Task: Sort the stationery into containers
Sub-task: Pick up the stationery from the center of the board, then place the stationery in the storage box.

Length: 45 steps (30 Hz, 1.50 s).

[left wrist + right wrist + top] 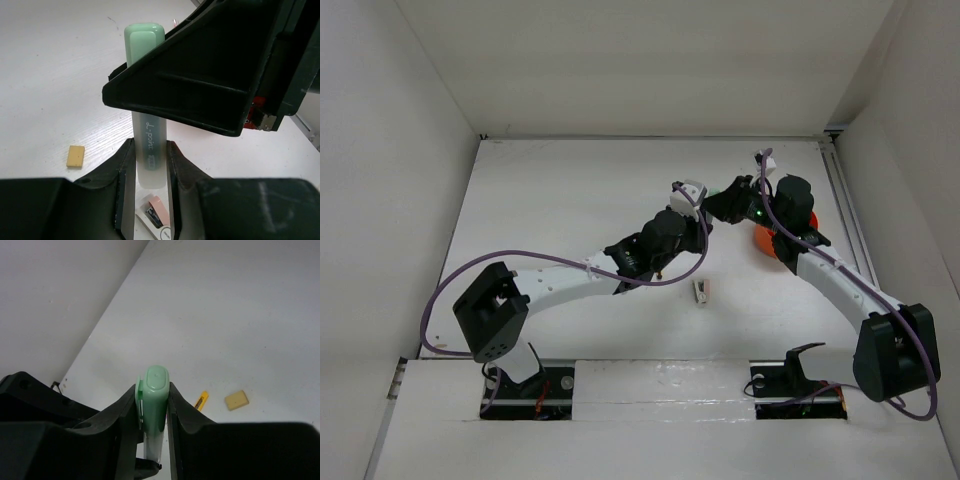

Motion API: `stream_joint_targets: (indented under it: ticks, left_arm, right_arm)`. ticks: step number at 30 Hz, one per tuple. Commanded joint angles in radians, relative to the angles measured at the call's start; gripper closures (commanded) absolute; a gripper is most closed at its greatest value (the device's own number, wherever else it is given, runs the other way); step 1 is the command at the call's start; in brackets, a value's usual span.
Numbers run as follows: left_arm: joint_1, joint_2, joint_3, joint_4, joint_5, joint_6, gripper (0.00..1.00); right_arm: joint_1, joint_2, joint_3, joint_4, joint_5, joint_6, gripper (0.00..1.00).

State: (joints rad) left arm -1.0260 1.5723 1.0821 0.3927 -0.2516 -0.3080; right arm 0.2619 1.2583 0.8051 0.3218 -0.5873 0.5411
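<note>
Centre frame, left hand (150, 147) pinches the pale green plastic pen (144, 40) by its barrel and right hand (154, 390) its cap, the right closed snug, the left starting to open; an uneven pull could drop it.

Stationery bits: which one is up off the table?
The pale green-capped translucent marker, pinched by both the left gripper and right gripper. The tan eraser block and yellow-black pen lie flat on the table.

White table (570, 200) with tan eraser (236, 400), grey-pink piece (702, 291), orange tub (765, 243).
</note>
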Motion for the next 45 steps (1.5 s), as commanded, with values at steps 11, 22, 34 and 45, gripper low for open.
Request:
stream_joint_targets:
  ticks: [11, 22, 34, 45]
  left_arm:
    - [-0.011, -0.155, -0.020, -0.066, 0.017, -0.065, 0.01]
    - [-0.045, -0.362, -0.136, -0.140, -0.086, -0.065, 0.01]
    - [-0.045, -0.325, -0.149, -0.100, 0.009, -0.043, 0.01]
    - [-0.045, -0.307, -0.159, -0.081, 0.040, -0.034, 0.01]
  right_arm:
    - [-0.219, 0.062, 0.060, 0.272, -0.031, -0.101, 1.00]
    - [-0.441, 0.180, 0.056, 0.499, -0.023, -0.193, 1.00]
    - [-0.536, 0.279, -0.032, 0.773, -0.043, -0.162, 1.00]
    - [-0.566, 0.319, -0.089, 0.793, -0.020, -0.190, 1.00]
